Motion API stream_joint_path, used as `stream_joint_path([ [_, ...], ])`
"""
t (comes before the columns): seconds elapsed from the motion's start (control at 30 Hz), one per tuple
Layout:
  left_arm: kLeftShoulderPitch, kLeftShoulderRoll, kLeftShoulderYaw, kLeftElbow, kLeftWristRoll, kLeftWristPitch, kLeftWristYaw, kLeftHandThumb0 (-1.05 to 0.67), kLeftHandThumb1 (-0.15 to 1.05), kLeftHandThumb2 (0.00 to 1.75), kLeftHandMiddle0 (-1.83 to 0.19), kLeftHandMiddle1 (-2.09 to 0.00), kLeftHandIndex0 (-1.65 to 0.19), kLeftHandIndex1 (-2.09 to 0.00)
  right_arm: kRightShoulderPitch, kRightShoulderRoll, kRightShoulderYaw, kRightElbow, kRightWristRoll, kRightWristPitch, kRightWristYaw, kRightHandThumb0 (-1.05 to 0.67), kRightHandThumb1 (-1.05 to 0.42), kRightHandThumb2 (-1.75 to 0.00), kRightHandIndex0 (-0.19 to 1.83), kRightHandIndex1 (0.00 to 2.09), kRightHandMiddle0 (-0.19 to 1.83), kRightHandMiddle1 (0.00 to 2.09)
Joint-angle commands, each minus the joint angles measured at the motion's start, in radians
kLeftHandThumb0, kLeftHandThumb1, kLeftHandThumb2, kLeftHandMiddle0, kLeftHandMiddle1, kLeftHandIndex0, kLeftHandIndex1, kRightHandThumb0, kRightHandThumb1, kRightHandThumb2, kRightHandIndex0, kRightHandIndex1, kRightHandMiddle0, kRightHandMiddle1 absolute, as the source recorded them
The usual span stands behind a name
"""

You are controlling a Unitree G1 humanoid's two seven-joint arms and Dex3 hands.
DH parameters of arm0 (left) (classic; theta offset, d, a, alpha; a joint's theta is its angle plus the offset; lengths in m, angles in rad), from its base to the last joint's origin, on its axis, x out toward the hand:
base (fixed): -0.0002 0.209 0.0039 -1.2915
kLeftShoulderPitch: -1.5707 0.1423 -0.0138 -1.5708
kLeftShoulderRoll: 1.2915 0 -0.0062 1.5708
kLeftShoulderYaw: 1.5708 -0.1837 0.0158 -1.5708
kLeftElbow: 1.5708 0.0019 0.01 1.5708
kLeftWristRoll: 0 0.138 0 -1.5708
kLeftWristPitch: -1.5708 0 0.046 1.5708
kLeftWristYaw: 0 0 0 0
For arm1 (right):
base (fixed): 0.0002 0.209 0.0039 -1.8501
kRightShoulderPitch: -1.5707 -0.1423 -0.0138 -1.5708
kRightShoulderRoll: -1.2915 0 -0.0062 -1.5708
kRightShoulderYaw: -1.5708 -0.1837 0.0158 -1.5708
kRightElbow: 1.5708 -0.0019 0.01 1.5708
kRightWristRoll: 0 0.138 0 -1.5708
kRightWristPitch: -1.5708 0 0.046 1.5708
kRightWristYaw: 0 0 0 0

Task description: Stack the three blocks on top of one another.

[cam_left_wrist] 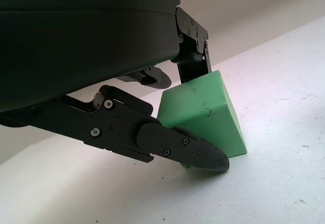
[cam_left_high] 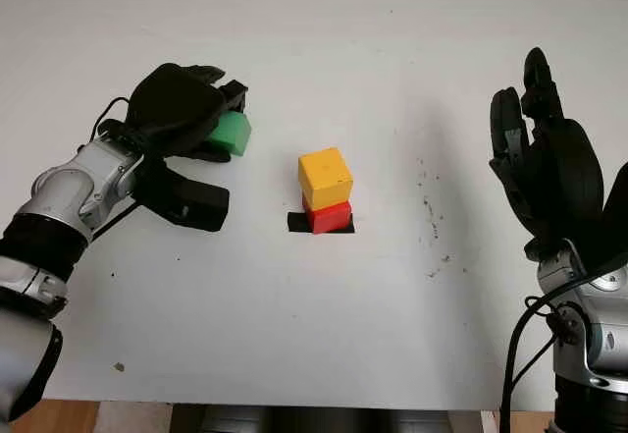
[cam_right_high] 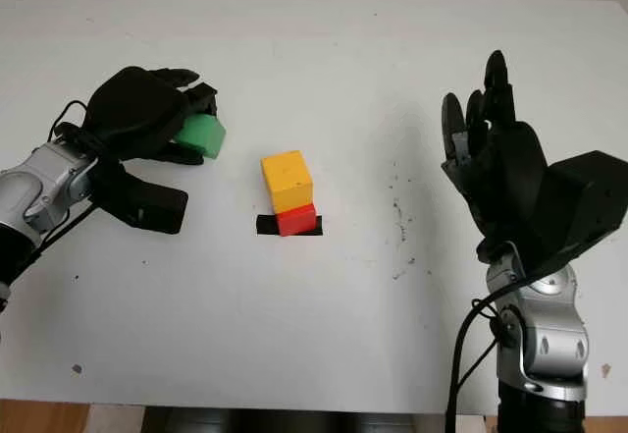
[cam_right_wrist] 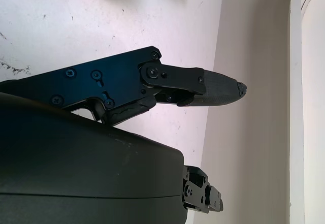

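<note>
A yellow block sits on a red block at the middle of the white table, over a black tape mark. To their left my left hand is shut on a green block. In the left wrist view the green block is tilted between the fingers, with its lower corner close to the table. Well to the right of the stack, my right hand is open and raised above the table, holding nothing.
Dark specks and smudges mark the table between the stack and the right hand. The table's front edge runs close to both forearms. A black cable hangs by the right wrist.
</note>
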Motion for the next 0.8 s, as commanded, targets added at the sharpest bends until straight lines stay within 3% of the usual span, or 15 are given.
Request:
stream_joint_path([
  [0.0,-0.016,0.005,-0.005,-0.009,0.0,0.004,-0.008,-0.47,1.05,0.15,-0.46,-0.09,-0.31,-1.41,0.009,0.002,-0.007,-0.021,0.002,0.005,-0.003,-0.62,-1.05,-0.48,-0.19,0.0,-0.19,0.0],
  [0.13,-0.022,0.008,0.042,-0.029,-0.093,-0.028,-0.085,-0.48,1.05,0.23,-0.42,-0.06,-0.24,-1.57,0.009,-0.002,-0.003,-0.023,-0.004,0.009,-0.002,-0.62,-1.05,-0.48,-0.19,0.0,-0.19,0.0],
  [0.27,-0.037,0.003,0.15,-0.012,-0.371,-0.148,-0.247,-0.48,1.05,0.23,-0.35,-0.03,-0.22,-1.52,0.008,-0.004,-0.003,-0.018,-0.005,0.004,0.004,-0.61,-1.05,-0.49,-0.19,0.0,-0.19,0.0],
  [0.4,-0.026,-0.023,0.244,-0.033,-0.592,-0.181,-0.368,-0.48,1.05,0.16,-0.31,-0.05,-0.35,-1.41,0.005,-0.001,-0.004,-0.013,-0.006,0.0,0.006,-0.62,-1.05,-0.49,-0.19,0.0,-0.19,0.0],
  [0.57,0.028,-0.062,0.312,-0.107,-0.746,-0.173,-0.438,-0.48,1.05,0.18,-0.3,-0.05,-0.42,-1.38,0.007,0.001,0.004,-0.012,-0.019,-0.004,0.005,-0.62,-1.05,-0.49,-0.19,0.0,-0.19,0.0],
  [0.77,0.108,-0.127,0.385,-0.23,-0.93,-0.067,-0.536,-0.52,1.05,0.19,-0.27,-0.05,-0.42,-1.52,0.012,0.005,0.008,-0.017,-0.024,-0.002,0.003,-0.63,-1.05,-0.49,-0.19,0.0,-0.19,0.0],
])
